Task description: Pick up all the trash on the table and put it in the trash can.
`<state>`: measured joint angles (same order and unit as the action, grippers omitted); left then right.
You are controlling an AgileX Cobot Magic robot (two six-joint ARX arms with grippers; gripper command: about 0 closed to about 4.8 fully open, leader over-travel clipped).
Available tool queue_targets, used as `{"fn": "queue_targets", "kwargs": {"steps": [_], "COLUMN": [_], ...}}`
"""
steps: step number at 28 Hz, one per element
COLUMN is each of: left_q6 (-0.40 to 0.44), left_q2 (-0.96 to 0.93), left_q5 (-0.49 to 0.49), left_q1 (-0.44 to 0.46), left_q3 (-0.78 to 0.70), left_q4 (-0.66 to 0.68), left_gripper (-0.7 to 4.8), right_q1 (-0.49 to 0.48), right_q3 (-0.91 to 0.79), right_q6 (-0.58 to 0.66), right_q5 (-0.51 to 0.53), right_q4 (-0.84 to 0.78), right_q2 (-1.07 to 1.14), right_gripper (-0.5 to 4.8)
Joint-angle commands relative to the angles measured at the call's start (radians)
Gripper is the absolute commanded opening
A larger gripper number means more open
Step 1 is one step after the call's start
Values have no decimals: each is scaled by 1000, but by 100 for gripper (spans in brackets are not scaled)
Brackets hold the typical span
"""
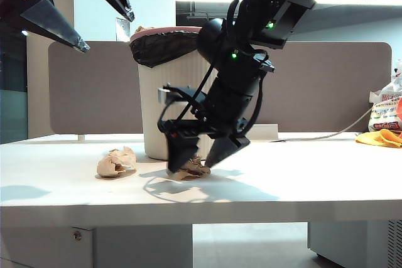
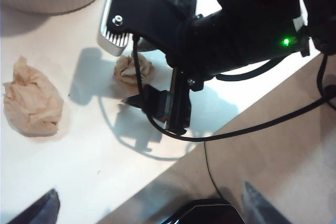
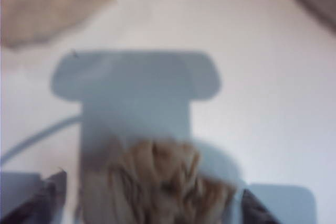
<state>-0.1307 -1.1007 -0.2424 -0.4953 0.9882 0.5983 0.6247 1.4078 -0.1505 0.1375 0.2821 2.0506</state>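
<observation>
- Down on the bench (image 1: 301, 180), right gripper (image 1: 196, 157) spreads its fingers wide astride one wad (image 1: 195, 168), gripping nothing
- Crumpled tan wad, roundish, no clear long axis
- Left gripper (image 1: 105, 29) hangs high, fingers wide, empty
- Another wad (image 1: 117, 161) lies beside the can (image 1: 164, 92)

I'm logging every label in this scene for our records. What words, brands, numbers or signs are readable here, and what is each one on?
None can be read in full.
Plastic bag at the table's far right edge: red and dark print, too small and blurred to read.
Trash can, paper wads, both arms: no writing visible.
Right arm: green lights only, no text.
</observation>
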Motion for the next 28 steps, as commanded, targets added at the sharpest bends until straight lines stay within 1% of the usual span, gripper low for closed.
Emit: {"fn": "queue_targets", "kwargs": {"steps": [1,2,3,11,15,19,22,25,28], "left_q6": [0,0,0,0,0,-1,-2,-9,-7], "left_q2": [2,2,2,2,2,3,3,3,0], "left_q5": [-1,-1,-1,-1,3,2,3,48,66], "left_q1": [-2,-2,-2,-2,-2,-2,-2,-2,-2], "left_q3": [5,5,5,5,5,13,66,155,257], "left_q4": [-2,-2,-2,-2,-16,-84,-119,-169,-235], "left_gripper": [479,479,479,479,479,479,479,479,479], "right_q1": [0,0,0,-4,-2,-2,-2,-16,-46], "right_q3": [10,10,10,40,49,49,49,67,177], "right_q6": [3,4,4,18,20,20,19,19,46], "right_q5": [-5,-5,-5,-5,-5,-5,-10,-36,-31], "right_q4": [36,36,37,39,42,58,26,-54,-27], "right_q2": [-6,-7,-10,-104,-241,-414,-539,-611,-603], "right_gripper": [127,54,-5,-5,-6,-6,-5,-5,-6]}}
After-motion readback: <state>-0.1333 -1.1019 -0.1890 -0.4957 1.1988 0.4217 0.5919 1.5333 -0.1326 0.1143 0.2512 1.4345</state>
